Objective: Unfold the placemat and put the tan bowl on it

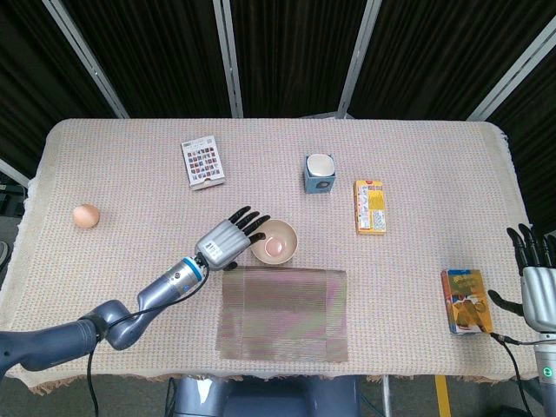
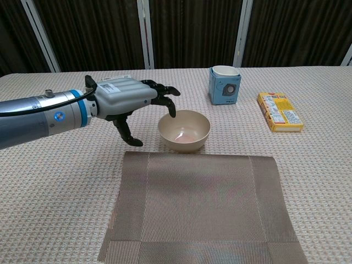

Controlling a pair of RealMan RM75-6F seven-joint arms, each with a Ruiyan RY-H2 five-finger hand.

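Reaching toward the tan bowl, placemat lying at the near edge

Hovering just left of the tan bowl (image 1: 274, 241), left hand (image 1: 228, 241) with fingers spread and holding nothing, fingertips (image 2: 171, 110) at the bowl's left rim; contact impossible to judge. Sitting mid-table, bowl upright, a pinkish patch at its bottom, just behind the far edge of the placemat (image 1: 284, 313). Lying flat against the near edge of the table (image 1: 113, 261), placemat with woven side borders. Waiting off the right edge, right hand (image 1: 539, 282) with fingers apart, beside an orange packet (image 1: 466, 301). Standing further back: blue cup (image 1: 320, 173), yellow box (image 1: 370, 207), patterned card pack (image 1: 202, 162). Resting near the left edge, an egg (image 1: 86, 215), open cloth around it.
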